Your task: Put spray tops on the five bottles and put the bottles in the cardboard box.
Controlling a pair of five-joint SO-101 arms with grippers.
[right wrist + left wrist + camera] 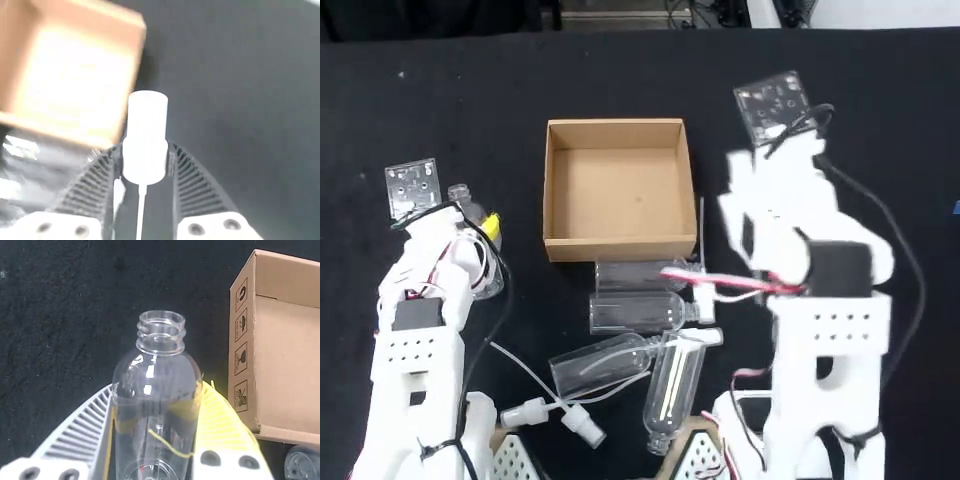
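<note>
Black cloth covers the table [440,90]. Cardboard box [620,247] sits open in the middle, nothing inside.

Left gripper [157,387] is closed around a clear bottle [159,340], one finger on each side of the body. The bottle's neck points away from the wrist and has no top on it. This bottle is held left of the box and near it, with the box's printed side wall [280,350] just beside it.

Right gripper [145,150] is pinched on a white spray top [146,135], gripping it at the collar. The thin tube trails back between the fingers. It is held by the box [65,75], at its right front corner.

Four more clear bottles lie on their sides in front of the box: two [635,275] [635,312] close to its front wall, two [600,365] [672,385] nearer the arm bases. All four are outside the box.

Two loose spray tops [530,412] [582,428] with tubes lie near the front edge. Another white top [695,338] lies among the bottles.
</note>
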